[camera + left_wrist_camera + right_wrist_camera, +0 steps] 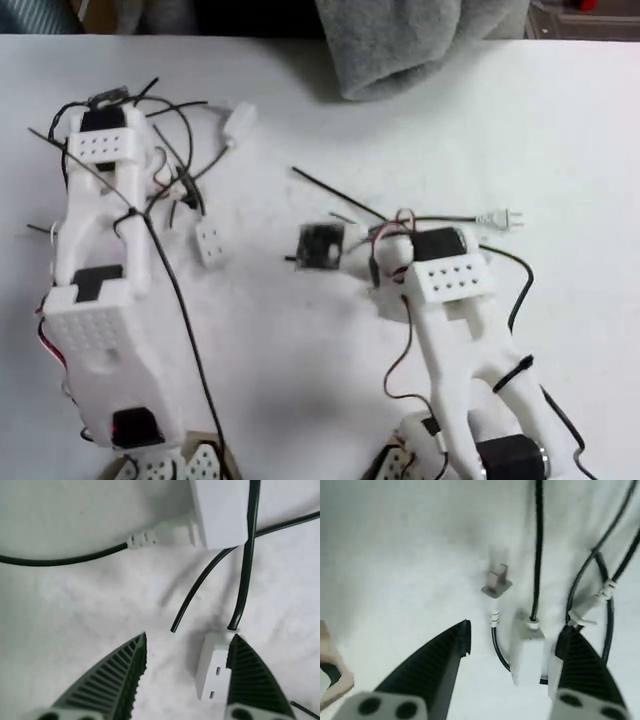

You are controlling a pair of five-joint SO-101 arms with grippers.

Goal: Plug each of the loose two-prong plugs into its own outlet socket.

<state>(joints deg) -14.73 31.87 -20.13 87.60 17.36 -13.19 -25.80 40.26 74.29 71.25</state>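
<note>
I'm hovering the left gripper [189,637], jaws spread, against a white socket [212,672] — probably readying a grasp; the right gripper [517,625], jaws spread too, is straddling a second socket [526,652] near a loose plug [496,582].

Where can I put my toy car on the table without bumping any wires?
Two bare patches: the table between the left arm and right arm, and the stretch between the two-prong plug and the grey cloth. Crowded: tangled wires and a white socket near the left arm's tip.
</note>
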